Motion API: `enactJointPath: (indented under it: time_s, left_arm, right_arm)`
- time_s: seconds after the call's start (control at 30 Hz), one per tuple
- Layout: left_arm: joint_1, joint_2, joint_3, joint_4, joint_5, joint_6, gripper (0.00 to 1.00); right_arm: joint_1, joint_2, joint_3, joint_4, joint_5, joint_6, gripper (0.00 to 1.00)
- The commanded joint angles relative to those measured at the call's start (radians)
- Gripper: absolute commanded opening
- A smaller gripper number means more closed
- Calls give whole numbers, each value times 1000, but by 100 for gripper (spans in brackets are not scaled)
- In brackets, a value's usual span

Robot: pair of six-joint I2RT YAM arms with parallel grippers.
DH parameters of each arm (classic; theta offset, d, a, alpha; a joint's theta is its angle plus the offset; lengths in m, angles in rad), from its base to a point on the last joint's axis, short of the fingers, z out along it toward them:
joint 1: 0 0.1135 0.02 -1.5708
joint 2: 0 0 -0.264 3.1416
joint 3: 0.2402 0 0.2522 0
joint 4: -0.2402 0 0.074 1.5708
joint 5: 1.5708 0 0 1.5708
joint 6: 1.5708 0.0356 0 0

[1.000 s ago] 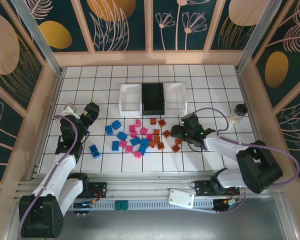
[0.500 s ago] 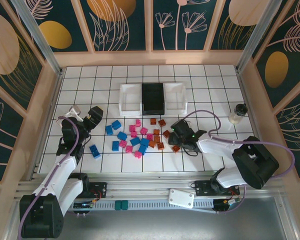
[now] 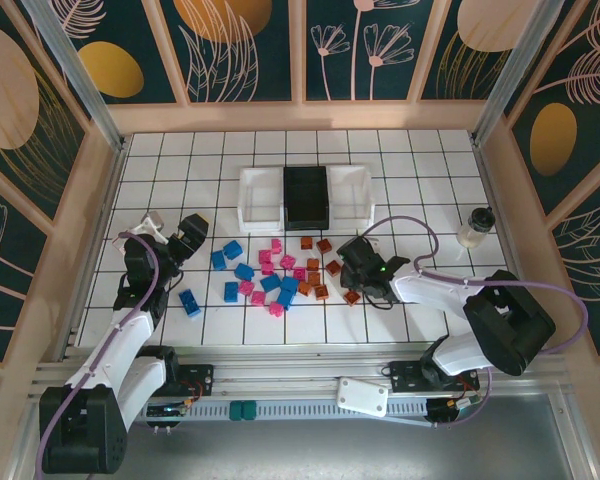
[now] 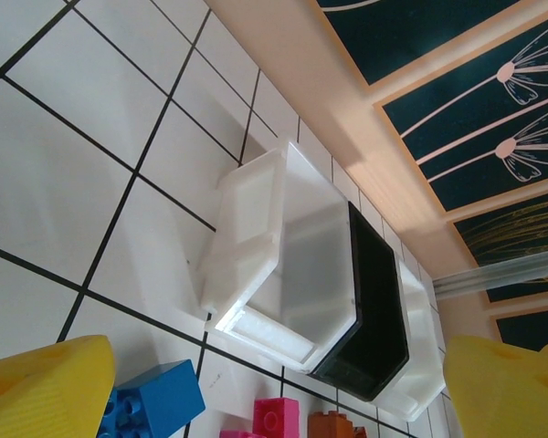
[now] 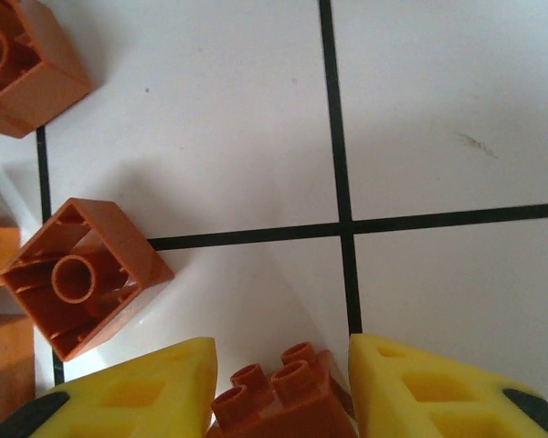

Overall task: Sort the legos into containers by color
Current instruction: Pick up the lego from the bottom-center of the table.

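White tiled table (image 3: 430, 170) carries the three containers (image 3: 306, 195) in a row beyond both pincers. The legos (image 3: 275, 272) lie scattered between the left gripper (image 4: 276, 347), fingers wide apart on nothing, and the right gripper (image 5: 279, 351), closing on an orange brick (image 5: 279, 401). Best lift it straight, clear of the upturned brick (image 5: 82, 274) beside it. The right wrist view makes the finger gap plain; overhead it is too small to judge, but shows the way to the trays.

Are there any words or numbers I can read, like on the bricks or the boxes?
None can be read.
The studs on the orange-brown plastic brick nearest the right wrist camera are too blurred to tell.
The white plastic trays and the black plastic tray bear no label.
The wall panels show flower drawings, no writing.
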State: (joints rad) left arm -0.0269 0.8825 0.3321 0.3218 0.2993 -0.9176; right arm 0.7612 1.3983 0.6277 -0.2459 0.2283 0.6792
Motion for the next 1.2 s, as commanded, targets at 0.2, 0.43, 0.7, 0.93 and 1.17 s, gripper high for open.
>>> enactJointPath:
  time_s: [0.2,0.43,0.7,0.93,1.17]
  left_arm:
    - [1,4,-8,9,39,16,93]
    - [1,9,-8,1,46,21,93]
    - [1,6,-4,-4,53,24,94]
    - [-1,-14,25,-69,40,23,95]
    - [-2,-81,31,-115,-8,-10,97]
  right_arm:
    - [9,-11,27,-36,32,-17,47]
    - [10,26,21,-25,10,-18,47]
    - [12,54,27,-18,-10,-27,39]
    - [7,-11,122,-58,51,-99,28]
    - [-152,-1,318,6,48,-219,26]
